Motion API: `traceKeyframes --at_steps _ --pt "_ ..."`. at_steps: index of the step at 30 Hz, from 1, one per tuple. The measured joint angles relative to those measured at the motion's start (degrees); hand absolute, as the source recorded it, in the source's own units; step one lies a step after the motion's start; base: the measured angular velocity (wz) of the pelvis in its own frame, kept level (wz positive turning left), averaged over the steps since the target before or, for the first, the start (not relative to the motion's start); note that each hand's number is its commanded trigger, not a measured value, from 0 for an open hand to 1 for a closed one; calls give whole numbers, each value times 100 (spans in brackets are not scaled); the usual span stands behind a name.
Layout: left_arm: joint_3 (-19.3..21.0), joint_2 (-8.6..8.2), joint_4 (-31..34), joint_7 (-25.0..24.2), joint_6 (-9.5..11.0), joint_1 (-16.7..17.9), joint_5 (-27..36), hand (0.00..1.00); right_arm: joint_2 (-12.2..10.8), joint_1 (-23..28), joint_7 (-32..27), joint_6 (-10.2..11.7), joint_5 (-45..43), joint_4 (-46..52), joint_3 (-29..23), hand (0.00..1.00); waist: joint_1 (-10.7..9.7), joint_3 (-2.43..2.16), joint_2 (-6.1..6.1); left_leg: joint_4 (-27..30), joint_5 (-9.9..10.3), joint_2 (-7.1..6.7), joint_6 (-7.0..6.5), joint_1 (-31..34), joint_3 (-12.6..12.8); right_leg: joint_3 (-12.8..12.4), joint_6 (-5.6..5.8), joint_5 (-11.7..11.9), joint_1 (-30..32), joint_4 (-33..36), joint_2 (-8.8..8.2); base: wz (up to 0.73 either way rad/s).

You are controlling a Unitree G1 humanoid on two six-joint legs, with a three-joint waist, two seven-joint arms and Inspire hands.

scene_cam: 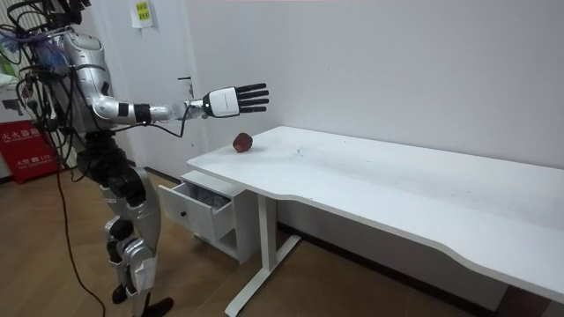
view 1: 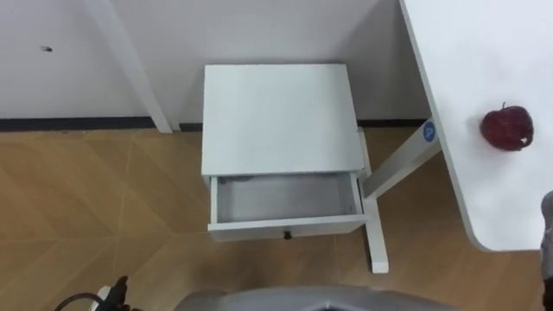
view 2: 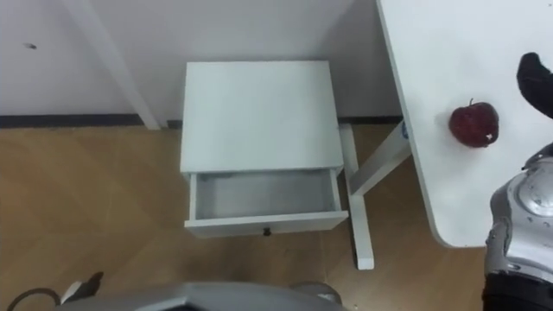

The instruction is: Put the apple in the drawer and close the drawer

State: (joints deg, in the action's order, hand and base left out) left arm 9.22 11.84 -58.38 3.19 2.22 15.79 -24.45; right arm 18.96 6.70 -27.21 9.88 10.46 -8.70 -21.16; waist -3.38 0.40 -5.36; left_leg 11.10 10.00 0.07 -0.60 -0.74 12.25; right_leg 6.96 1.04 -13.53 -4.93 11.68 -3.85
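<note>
A: Fig. layout, pls. What's ahead of you?

B: (a) Drawer unit [view 1: 278,117] straight ahead of my robot, on the floor [view 1: 86,216], back against the wall [view 1: 259,34]. (b) Its drawer [view 1: 285,197] sits under the unit's top, pulled out toward me.

A: And to the R?

B: (c) Table [view 1: 484,52] on my R, also against the wall. Its leg [view 1: 376,216] stands just beside the unit's R side. (d) Apple [view 1: 506,128] on the tabletop, near the edge facing the unit. (e) My R hand [scene_cam: 225,101] hangs above the table, over the apple & apart from it.
</note>
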Motion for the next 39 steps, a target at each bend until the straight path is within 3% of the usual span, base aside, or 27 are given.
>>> traceKeyframes --at_steps 8,15,19,24,31,39 --pt "-6 2 -1 -8 -198 53 -23 0 6 -2 346 -131 -680 -157 193 0 29 -11 28 36 0 2 0 11 -28 94 -4 4 -30 3 -8 2" --pt "-150 16 126 -11 -227 116 -31 0 6 -1 554 -166 -812 -637 379 0 58 -14 24 74 1 11 1 24 -142 262 -5 5 -69 -1 -10 7" --pt "-150 17 199 -5 -226 164 -33 0 6 7 727 -236 -887 -681 428 0 55 -56 94 73 1 6 1 35 -145 268 -5 5 -58 0 -13 0" --pt "-145 20 406 1 -225 220 -34 0 6 31 877 -249 -897 -682 435 0 56 -65 65 72 1 6 2 32 -142 265 -5 5 -58 -4 -13 0" --pt "-146 39 471 5 -199 237 -33 0 6 137 1129 -252 -1083 -917 607 0 66 -45 -47 73 1 5 1 16 -138 263 -9 8 -72 -3 -13 0" --pt "-146 41 471 5 -184 261 -36 0 6 143 1323 -252 -1130 -922 649 0 48 -43 11 73 3 8 1 14 -138 263 -12 12 -74 -1 -11 0"
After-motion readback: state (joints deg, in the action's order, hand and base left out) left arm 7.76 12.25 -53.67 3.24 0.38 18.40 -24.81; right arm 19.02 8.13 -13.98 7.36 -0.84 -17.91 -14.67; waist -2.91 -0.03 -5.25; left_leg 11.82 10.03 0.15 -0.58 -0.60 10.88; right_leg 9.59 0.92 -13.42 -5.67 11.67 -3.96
